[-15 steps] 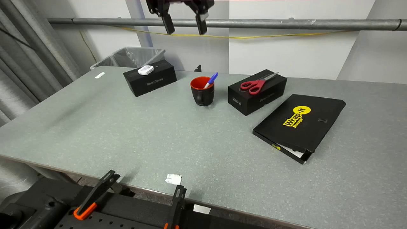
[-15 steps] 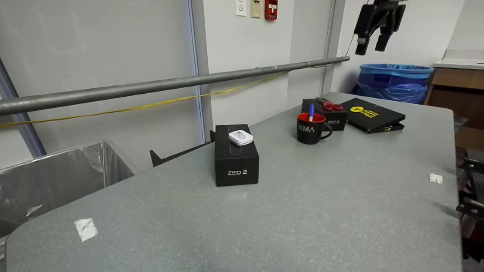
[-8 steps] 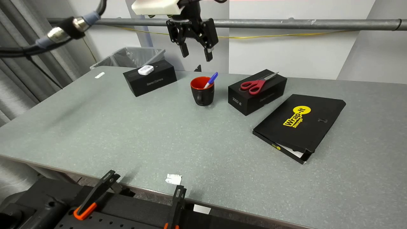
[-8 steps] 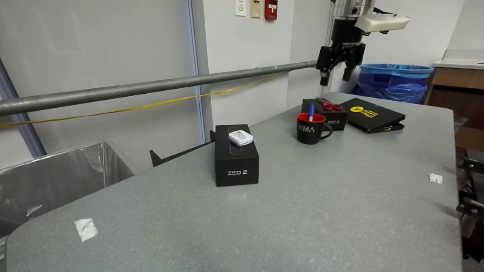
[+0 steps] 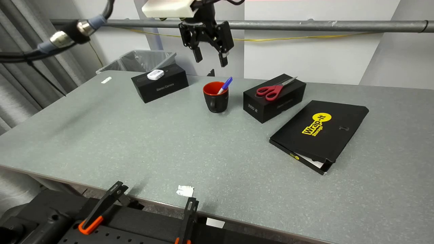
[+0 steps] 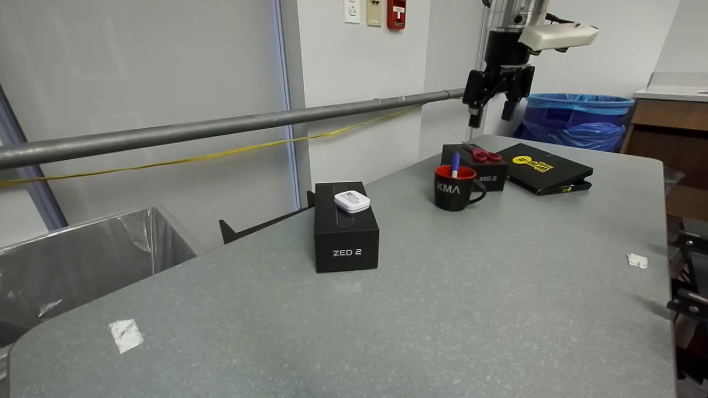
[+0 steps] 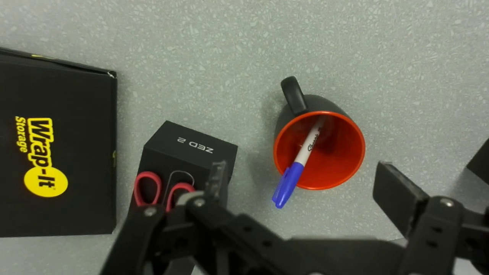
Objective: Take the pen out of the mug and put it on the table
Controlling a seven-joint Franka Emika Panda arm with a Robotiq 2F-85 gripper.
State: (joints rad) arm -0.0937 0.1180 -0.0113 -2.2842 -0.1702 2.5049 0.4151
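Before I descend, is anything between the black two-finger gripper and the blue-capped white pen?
Nothing visible stands between the gripper and the pen, though its lower part sits inside the round black mug with red interior.

Jaws apart, the gripper (image 5: pixel 210 58) hangs above the table (image 5: pixel 152 142), where the mug (image 5: pixel 217 102) stands between two boxes (image 5: pixel 164 83), the pen (image 5: pixel 226 84) tilted inside.

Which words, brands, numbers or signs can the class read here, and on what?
"KMΛ": mug
"ZED 2": box under the white tin; other box under the scissors
"Wrap-It Storage": flat box
"Sharpie": pen, partly blurred
Too small or blurred: print on the white tin, red wall box, flat box's edge, both ZED 2 boxes' long sides
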